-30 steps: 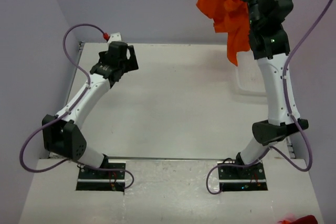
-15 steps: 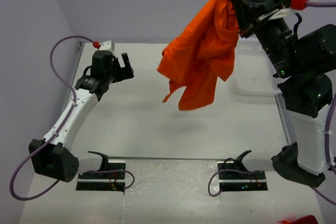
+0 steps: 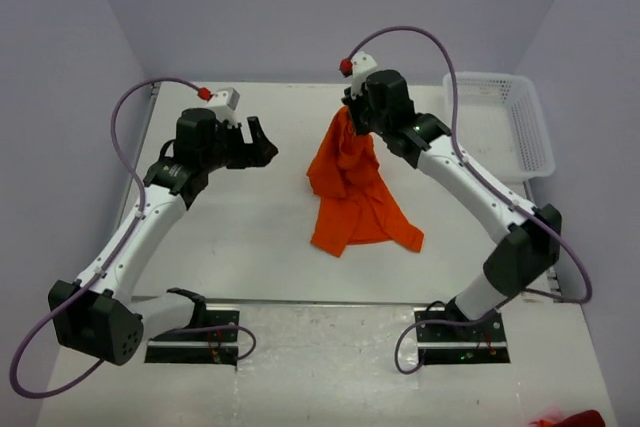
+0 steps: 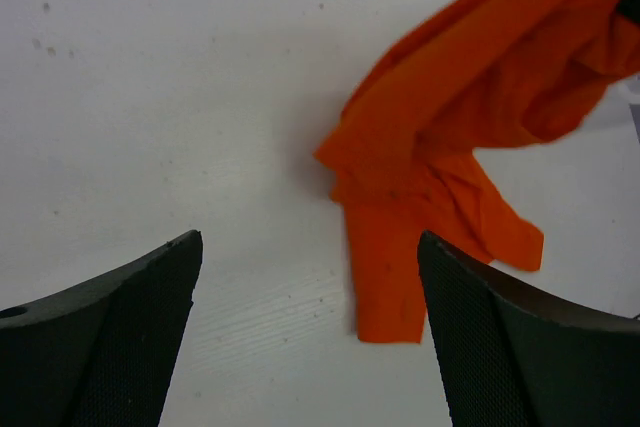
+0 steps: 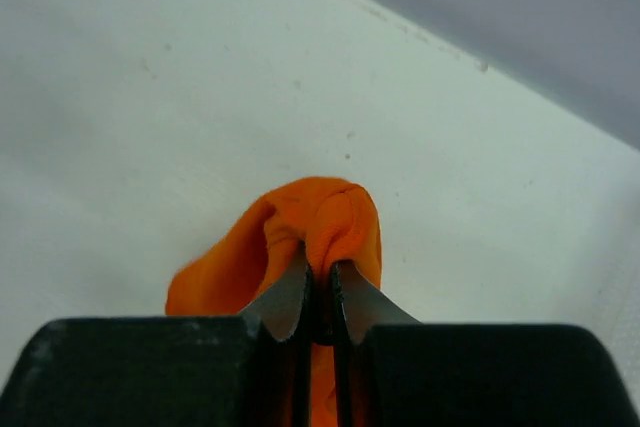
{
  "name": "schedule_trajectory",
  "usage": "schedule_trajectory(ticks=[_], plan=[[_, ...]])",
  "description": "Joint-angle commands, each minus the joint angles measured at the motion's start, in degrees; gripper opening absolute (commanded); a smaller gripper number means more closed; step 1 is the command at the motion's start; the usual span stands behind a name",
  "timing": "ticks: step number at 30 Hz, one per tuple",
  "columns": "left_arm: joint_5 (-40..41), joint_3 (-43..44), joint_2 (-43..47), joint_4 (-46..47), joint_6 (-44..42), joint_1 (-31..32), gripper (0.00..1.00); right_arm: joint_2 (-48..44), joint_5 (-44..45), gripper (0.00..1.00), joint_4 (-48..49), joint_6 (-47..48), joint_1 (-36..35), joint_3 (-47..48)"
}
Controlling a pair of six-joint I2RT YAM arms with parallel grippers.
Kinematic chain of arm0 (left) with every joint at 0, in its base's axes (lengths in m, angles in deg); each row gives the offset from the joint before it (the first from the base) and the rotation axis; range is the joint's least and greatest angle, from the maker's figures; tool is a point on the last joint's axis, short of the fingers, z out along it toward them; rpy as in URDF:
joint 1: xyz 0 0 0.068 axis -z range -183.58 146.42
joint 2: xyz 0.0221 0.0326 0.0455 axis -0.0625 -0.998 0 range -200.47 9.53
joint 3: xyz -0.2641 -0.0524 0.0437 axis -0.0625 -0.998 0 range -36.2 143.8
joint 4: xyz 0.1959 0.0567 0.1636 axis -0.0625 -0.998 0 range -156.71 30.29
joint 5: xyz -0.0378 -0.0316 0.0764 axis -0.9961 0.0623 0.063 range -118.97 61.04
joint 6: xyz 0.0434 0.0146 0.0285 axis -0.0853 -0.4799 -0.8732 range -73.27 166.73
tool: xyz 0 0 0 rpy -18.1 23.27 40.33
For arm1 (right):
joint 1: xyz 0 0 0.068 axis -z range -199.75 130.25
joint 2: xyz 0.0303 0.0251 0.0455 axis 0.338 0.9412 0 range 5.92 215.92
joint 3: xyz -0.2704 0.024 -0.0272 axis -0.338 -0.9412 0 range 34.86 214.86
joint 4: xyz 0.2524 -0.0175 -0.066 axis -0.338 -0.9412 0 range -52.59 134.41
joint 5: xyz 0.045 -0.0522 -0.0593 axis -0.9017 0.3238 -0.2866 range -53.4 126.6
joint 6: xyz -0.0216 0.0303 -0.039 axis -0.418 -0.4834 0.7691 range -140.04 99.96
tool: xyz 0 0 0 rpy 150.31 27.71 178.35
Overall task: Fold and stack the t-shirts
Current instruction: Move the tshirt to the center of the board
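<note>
A bright orange t-shirt (image 3: 352,192) hangs bunched from my right gripper (image 3: 352,117), its lower part lying crumpled on the white table (image 3: 250,247) near the middle. In the right wrist view the jaws are shut on a fold of the orange t-shirt (image 5: 335,222). My left gripper (image 3: 262,142) is open and empty, to the left of the shirt and above the table. In the left wrist view the t-shirt (image 4: 450,167) lies ahead and to the right, beyond the open fingers (image 4: 130,337).
A white basket (image 3: 505,122) stands at the table's back right. A scrap of red-orange cloth (image 3: 570,417) shows at the bottom right corner, off the table. Purple walls close the back and sides.
My right arm has swung the t-shirt from high at the back right down to the table's middle, where its lower part now rests. My left gripper has moved right, toward the shirt.
</note>
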Motion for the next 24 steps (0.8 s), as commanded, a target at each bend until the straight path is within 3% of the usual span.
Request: schedule_trajectory(ticks=[1,7,8,10,15,20,22,24], plan=[[-7.53,-4.48,-1.02,3.94,-0.65,1.19,0.88,5.00,3.30,0.00,4.86,-2.00,2.90,2.65],[-6.92,-8.61,-4.01,6.94,0.75,9.79,0.86,13.62,3.82,0.00,3.64,-4.28,5.10,6.25],[-6.14,-9.05,-4.62,7.63,1.19,13.64,0.85,14.59,3.48,0.00,2.76,-4.72,5.36,8.17],[-2.01,-9.49,-6.99,7.82,2.24,19.61,0.85,16.18,2.86,0.00,2.13,-5.25,6.24,9.07],[9.31,-9.76,-13.59,7.82,5.58,27.81,0.83,15.92,0.15,0.00,2.22,-6.48,7.38,8.81],[21.28,-8.27,-20.43,4.41,9.01,33.79,0.63,14.16,-1.88,0.00,2.22,-8.15,8.52,7.06],[26.37,-7.74,-22.29,2.81,9.63,35.29,0.62,12.85,-2.76,0.00,2.74,-8.41,8.97,6.17],[31.81,-6.77,-24.75,0.71,10.33,36.26,0.54,11.96,-2.94,0.00,3.36,-8.59,8.97,4.59]])
